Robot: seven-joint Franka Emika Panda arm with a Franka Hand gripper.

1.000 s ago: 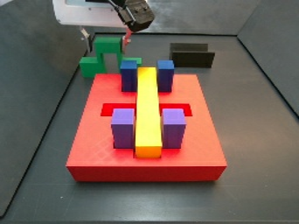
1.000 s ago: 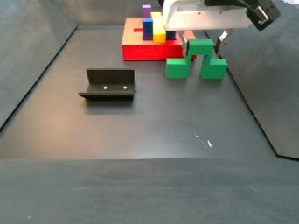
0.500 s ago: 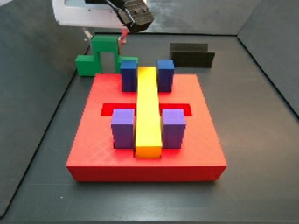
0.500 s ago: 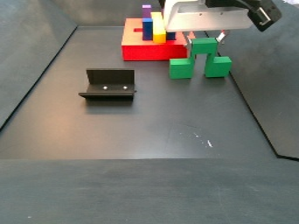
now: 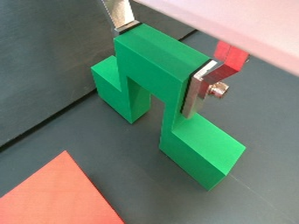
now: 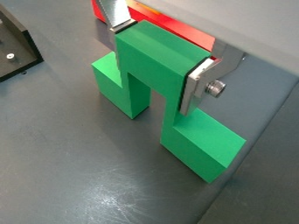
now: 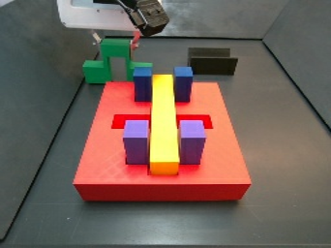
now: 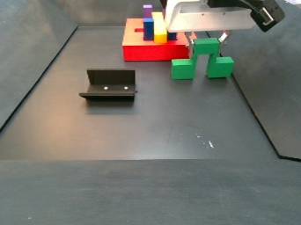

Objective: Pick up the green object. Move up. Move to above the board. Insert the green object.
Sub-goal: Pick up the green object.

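Item: green object [image 5: 158,70], clamped at its centre block by the pincer [image 5: 160,54], still on the worktop [image 8: 153,132] beside the board [image 7: 162,165]; pick-up and transfer above board pending.

The tool [image 5: 162,59] hung at the left edge of the desk in one side view and the right edge in the other; its flat silver fingers [image 6: 200,81] pointed straight down, clamped on opposite faces of the green object [image 5: 158,74]; the white wrist housing sat directly above.
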